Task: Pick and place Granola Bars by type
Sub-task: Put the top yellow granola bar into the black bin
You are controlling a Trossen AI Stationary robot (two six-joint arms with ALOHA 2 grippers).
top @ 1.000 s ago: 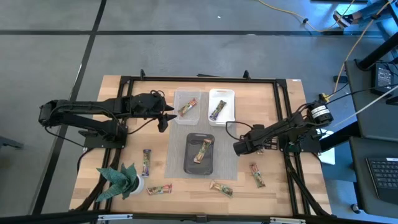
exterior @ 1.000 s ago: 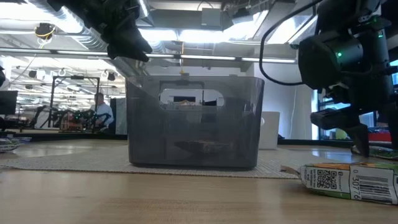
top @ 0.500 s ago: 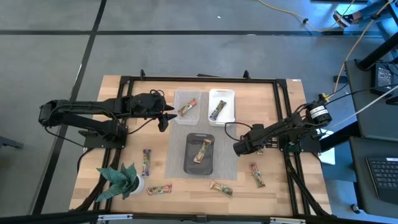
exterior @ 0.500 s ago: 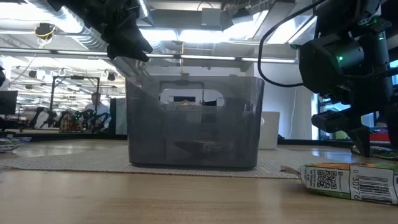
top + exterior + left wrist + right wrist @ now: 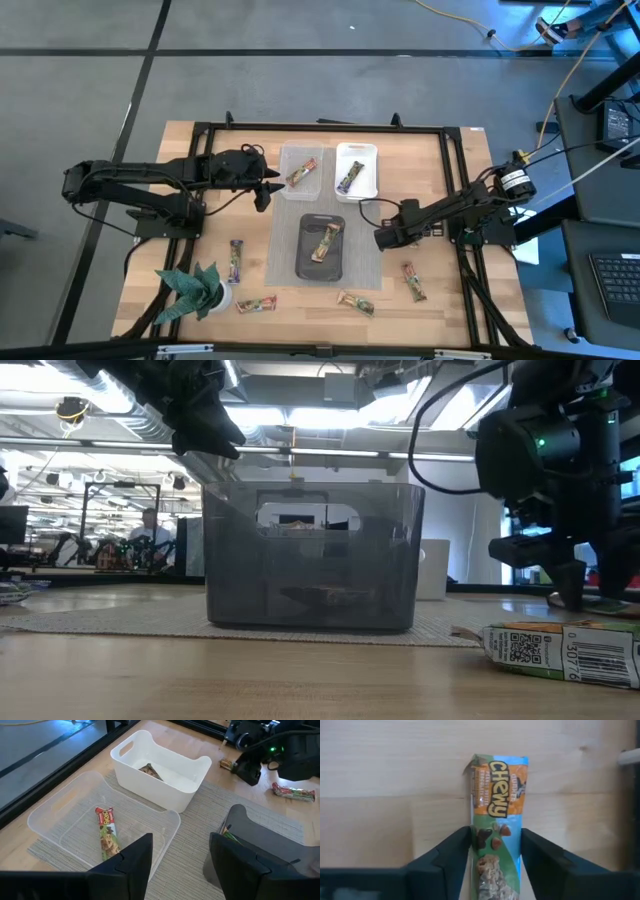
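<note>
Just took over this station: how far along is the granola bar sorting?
Done: a red-wrapped bar lies in the clear plastic tray, a second bar in the white plastic tray, a green-wrapped bar in the dark grey tray. In hand: the right gripper is down over a green-and-blue Chewy bar on the wooden table; the left gripper waits open beside the clear tray. Left: four loose bars on the table.
</note>
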